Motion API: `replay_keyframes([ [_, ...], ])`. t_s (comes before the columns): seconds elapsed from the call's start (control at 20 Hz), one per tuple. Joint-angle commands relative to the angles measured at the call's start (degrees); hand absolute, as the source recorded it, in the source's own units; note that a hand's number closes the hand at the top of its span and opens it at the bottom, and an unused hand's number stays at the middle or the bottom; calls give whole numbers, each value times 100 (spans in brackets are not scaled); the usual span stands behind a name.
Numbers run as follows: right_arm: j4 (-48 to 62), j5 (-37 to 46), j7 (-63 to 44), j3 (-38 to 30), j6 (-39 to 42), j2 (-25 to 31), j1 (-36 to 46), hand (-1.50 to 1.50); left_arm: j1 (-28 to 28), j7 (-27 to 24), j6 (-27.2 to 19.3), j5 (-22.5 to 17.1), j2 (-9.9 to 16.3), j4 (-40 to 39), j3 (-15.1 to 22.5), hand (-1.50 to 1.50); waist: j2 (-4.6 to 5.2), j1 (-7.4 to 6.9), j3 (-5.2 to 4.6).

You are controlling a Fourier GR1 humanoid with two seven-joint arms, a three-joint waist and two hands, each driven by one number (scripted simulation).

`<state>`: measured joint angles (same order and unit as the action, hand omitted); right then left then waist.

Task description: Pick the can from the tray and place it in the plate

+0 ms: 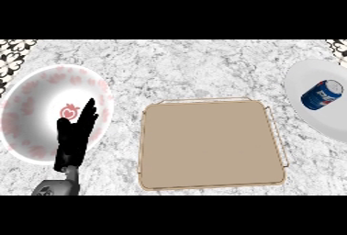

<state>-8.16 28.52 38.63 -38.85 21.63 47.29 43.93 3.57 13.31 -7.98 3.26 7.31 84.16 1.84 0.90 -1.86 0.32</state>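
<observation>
Bowl (41,92), pink-patterned, sitting far left w/ left hand (73,133) hanging over it, fingers straight, holding nothing. Tray (210,144) lying mid-counter, nothing showing on it. Can (321,94) lying on its side in white plate (305,80) at right edge, already off tray. Right hand not showing. Risk: can on its side, prob rolling toward plate rim if nudged.
</observation>
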Motion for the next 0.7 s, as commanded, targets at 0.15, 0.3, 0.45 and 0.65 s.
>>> replay_keyframes([
  [0.15,-2,-296,321,-173,576,-1,-305,-150,-136,129,-61,100,-55,245,96,0,2,-47,0],
  [0.3,-92,-331,725,-160,871,73,-589,-150,-48,323,51,0,73,305,-17,0,1,-23,3],
  [0.45,-161,-299,816,-96,415,-317,-585,-150,-165,48,108,-14,32,200,14,0,25,-93,8],
  [0.65,-203,-302,824,-36,377,-256,-653,-150,290,-101,-124,160,-170,-353,3,0,29,-15,1],
])
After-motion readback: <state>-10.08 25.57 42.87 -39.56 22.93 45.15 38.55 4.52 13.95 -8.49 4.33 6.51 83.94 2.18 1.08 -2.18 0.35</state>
